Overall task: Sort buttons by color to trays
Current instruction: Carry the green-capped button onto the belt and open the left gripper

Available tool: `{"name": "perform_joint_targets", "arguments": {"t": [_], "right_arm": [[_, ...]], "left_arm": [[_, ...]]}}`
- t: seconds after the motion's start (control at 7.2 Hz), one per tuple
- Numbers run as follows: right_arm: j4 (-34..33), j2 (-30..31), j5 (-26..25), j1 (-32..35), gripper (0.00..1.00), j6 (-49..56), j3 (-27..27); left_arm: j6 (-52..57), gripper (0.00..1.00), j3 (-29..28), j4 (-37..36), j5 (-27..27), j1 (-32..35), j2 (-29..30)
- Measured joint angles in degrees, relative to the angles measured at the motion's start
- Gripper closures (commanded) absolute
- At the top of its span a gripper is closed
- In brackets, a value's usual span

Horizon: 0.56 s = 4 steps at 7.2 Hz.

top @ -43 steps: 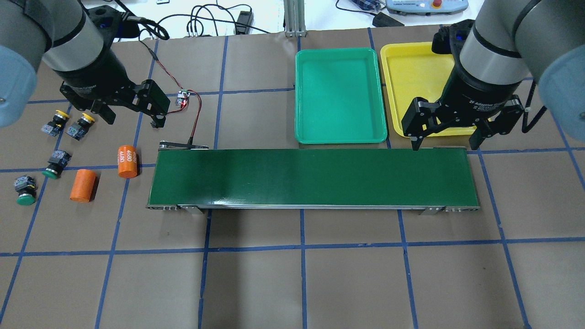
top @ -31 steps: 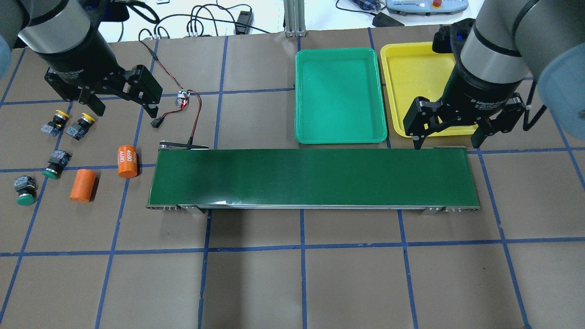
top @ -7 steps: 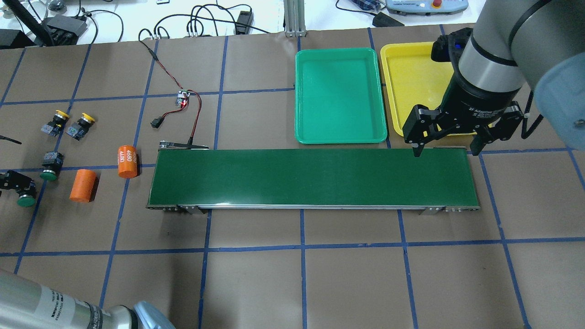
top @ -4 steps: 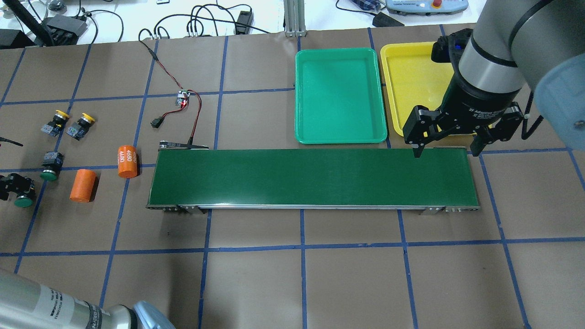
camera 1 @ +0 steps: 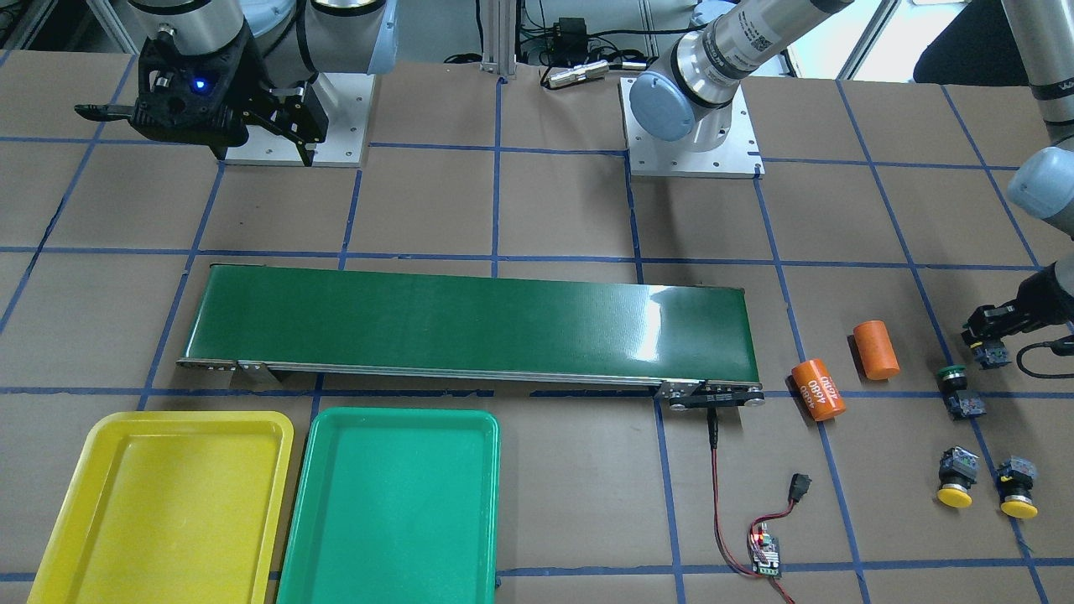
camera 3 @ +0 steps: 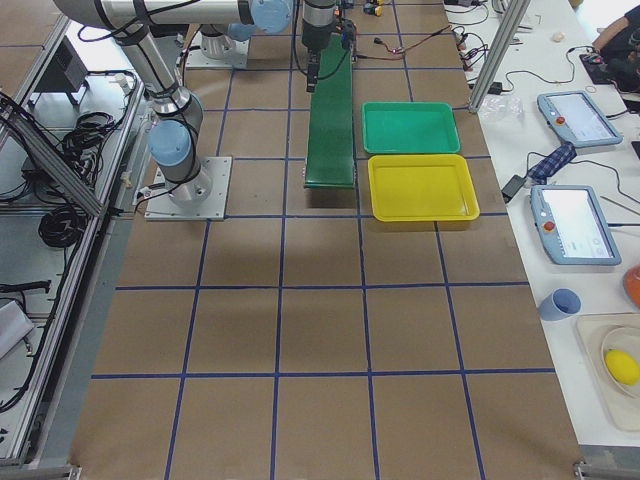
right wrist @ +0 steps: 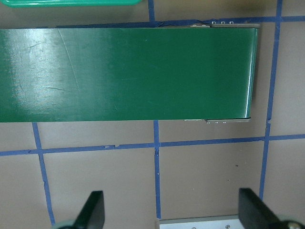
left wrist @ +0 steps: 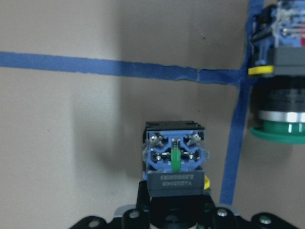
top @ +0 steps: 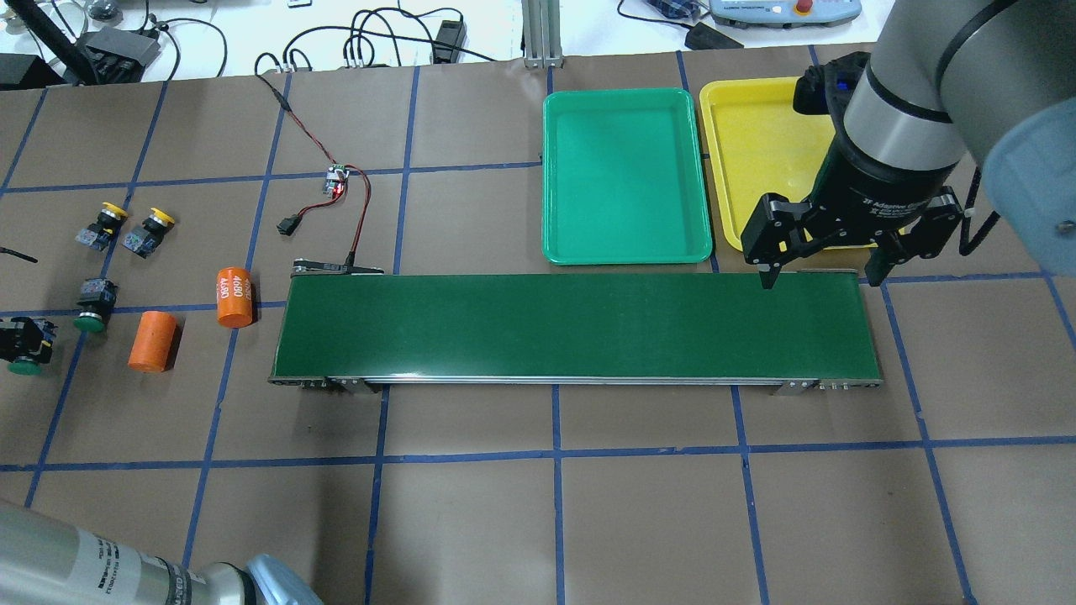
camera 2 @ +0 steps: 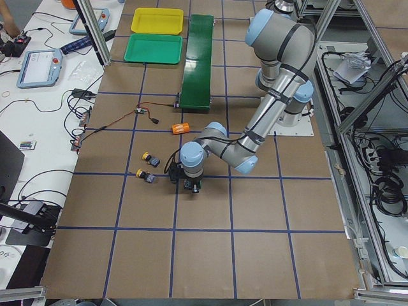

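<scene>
I am logging the left claw (top: 21,336), clamped on a green button (left wrist: 175,157), shifting it leftward off its spot, well apart from the green tray (top: 626,176); the pick seems to be holding. The right claw (top: 820,276) is waiting, jaws apart.
</scene>
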State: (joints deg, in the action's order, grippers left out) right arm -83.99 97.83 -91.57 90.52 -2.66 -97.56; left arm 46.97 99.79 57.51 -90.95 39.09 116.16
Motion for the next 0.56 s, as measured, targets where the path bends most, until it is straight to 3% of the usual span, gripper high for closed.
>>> {"name": "perform_joint_targets", "arguments": {"t": [0.28,0.56], "right_arm": [[-0.6,0.0,0.3,0.0,0.0,0.0,0.1],[-0.1,-0.1,0.2,-0.1,0.0,-0.2,0.0]], "left_arm": [[-0.7,1.0,0.5,9.5,0.1,6.1,-9.2],[-3.4,1.0,3.3,12.7,0.7,16.1,-16.2]]}}
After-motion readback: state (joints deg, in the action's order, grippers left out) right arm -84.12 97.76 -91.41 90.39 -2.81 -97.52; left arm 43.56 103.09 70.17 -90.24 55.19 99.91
